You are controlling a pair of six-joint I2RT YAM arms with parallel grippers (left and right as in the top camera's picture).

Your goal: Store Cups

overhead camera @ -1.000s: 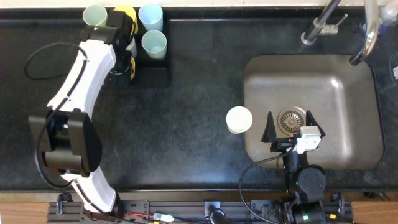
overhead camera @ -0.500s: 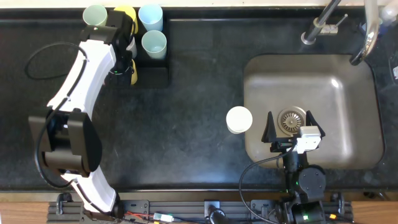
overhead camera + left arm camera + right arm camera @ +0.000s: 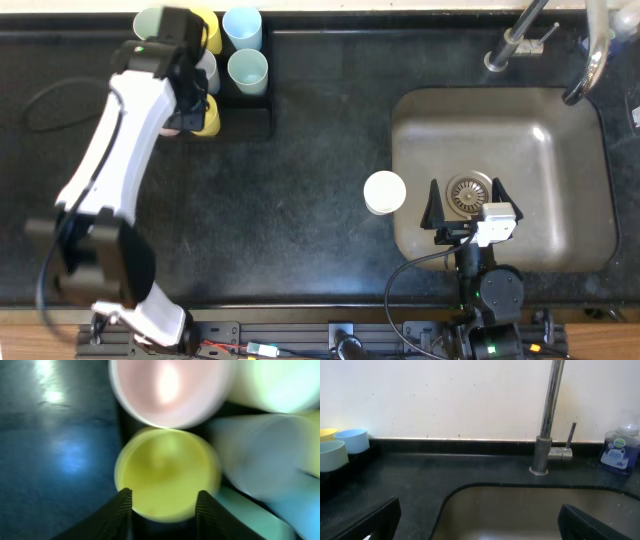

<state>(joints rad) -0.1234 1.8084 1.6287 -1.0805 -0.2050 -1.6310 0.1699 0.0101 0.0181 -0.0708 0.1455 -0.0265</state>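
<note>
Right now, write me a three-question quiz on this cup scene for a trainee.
1. True or false: the white cup stands in the rack.
2. Which cup is directly below the left gripper? A pink, B yellow, C blue.
3. Fill in: the right gripper hangs over the ____.
Key: 1 false; 2 B, the yellow cup; 3 sink.
</note>
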